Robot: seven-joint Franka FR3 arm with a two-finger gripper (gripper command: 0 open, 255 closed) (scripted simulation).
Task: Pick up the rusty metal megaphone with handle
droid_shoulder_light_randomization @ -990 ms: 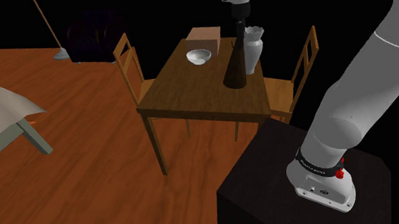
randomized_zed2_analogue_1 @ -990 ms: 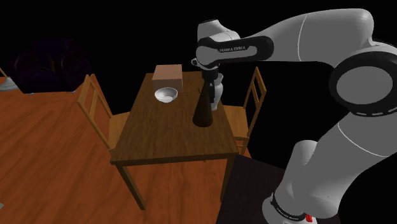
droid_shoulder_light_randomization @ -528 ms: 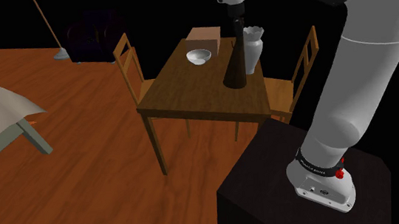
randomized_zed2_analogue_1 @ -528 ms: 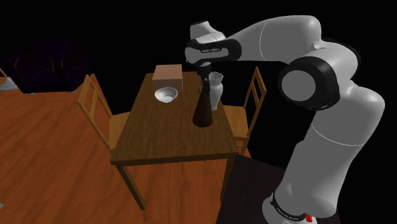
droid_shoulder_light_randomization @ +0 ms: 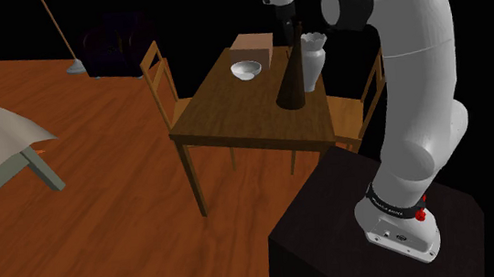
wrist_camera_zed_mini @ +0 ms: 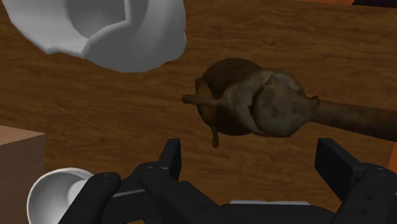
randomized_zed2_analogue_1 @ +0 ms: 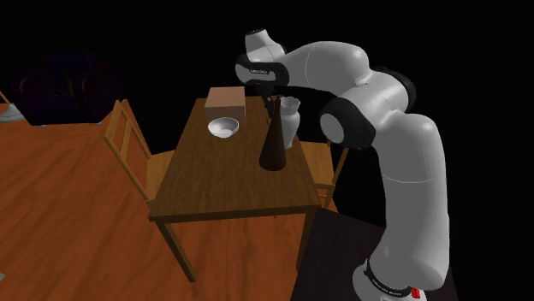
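Observation:
The rusty brown megaphone [droid_shoulder_light_randomization: 291, 81] [randomized_zed2_analogue_1: 274, 147] stands upright on the wooden table [droid_shoulder_light_randomization: 253, 128] [randomized_zed2_analogue_1: 218, 192], wide end down. My black gripper [droid_shoulder_light_randomization: 289, 30] [randomized_zed2_analogue_1: 273, 103] hangs just over its narrow top. Seen from the wrist, the megaphone [wrist_camera_zed_mini: 267, 105] is viewed from above, its handle sticking out sideways. The gripper [wrist_camera_zed_mini: 251, 159] is open, and its fingers [wrist_camera_zed_mini: 168, 156] stand wide apart on the near side of the megaphone's top without touching it.
A white vase [droid_shoulder_light_randomization: 313, 58] [randomized_zed2_analogue_1: 291, 120] [wrist_camera_zed_mini: 108, 32] stands close behind the megaphone. A white bowl [droid_shoulder_light_randomization: 246, 69] [randomized_zed2_analogue_1: 223, 127] and a brown box [droid_shoulder_light_randomization: 253, 45] [randomized_zed2_analogue_1: 226, 101] sit at the table's far end. Wooden chairs [droid_shoulder_light_randomization: 162, 76] [droid_shoulder_light_randomization: 369, 86] flank the table.
The arm's upper links have swung round, and the hand has shifted slightly toward the left of both exterior views above the megaphone. The megaphone has not moved.

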